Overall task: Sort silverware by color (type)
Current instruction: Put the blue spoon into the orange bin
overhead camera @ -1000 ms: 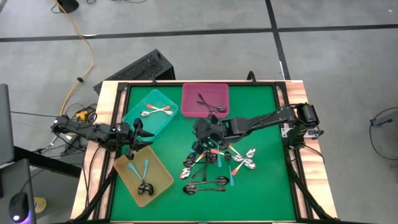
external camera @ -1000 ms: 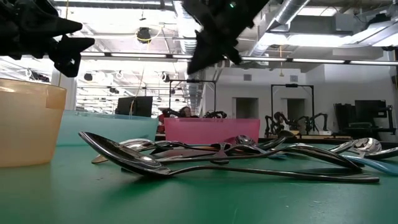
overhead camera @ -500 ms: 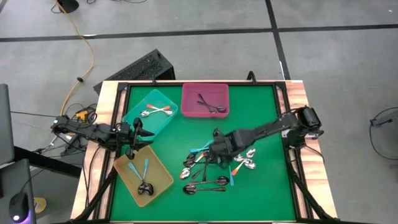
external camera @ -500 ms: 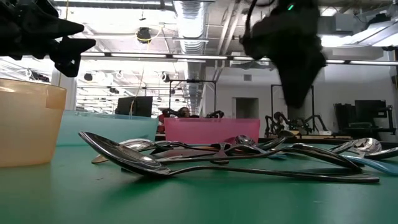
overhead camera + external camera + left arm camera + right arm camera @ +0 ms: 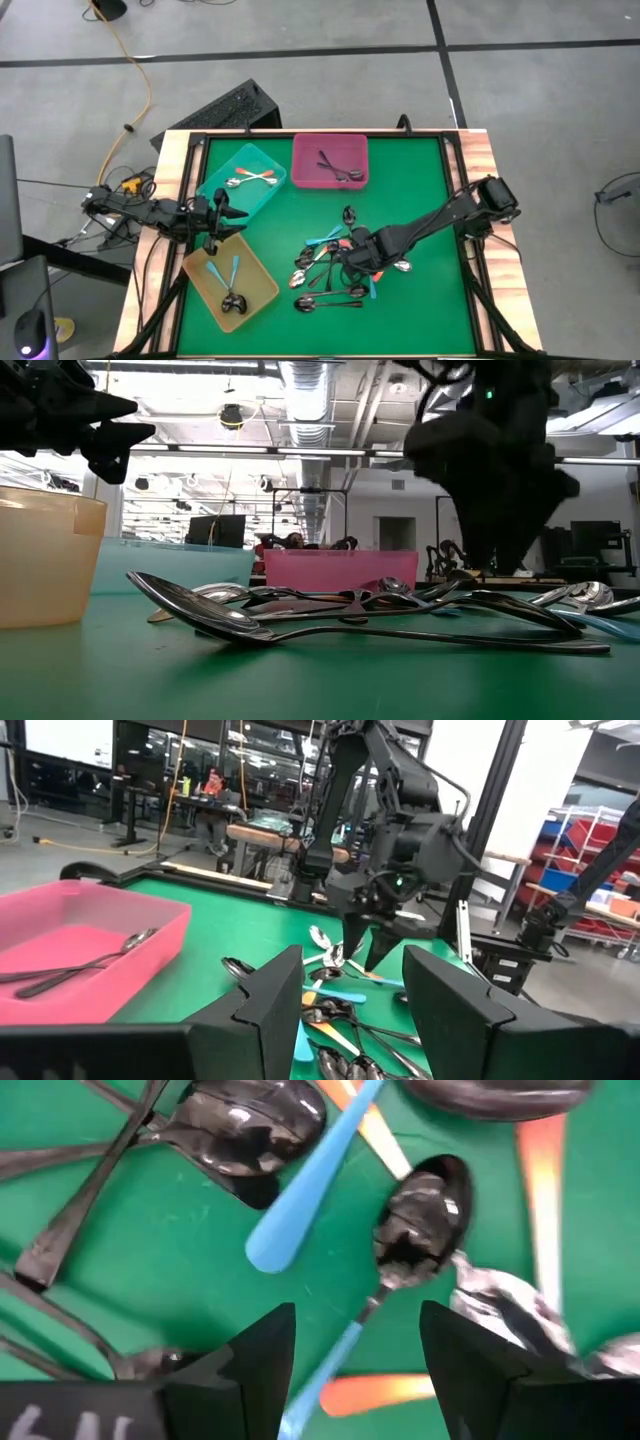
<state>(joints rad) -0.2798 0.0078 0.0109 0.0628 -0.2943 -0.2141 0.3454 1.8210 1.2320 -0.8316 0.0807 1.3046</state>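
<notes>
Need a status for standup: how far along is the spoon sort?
Early. Done: two spoons each in the teal tray, pink tray and yellow tray. In hand: nothing; the right claw is open, low over the pile of spoons, a light blue spoon ahead of it. The left claw waits open between the teal and yellow trays. Left: most of the pile.

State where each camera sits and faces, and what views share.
High view: above the table, facing straight down; left tool beside the yellow plastic tray, right tool over the spoon pile.
Low view: table-top height, facing level across the spoon pile; right tool hangs from above.
Left wrist view: on the left arm, facing past its own dark fingers toward the right tool.
Right wrist view: on the right arm, facing down at a blue-handled spoon between its fingers.
Shared: high, low and left wrist views show the pink plastic tray.
</notes>
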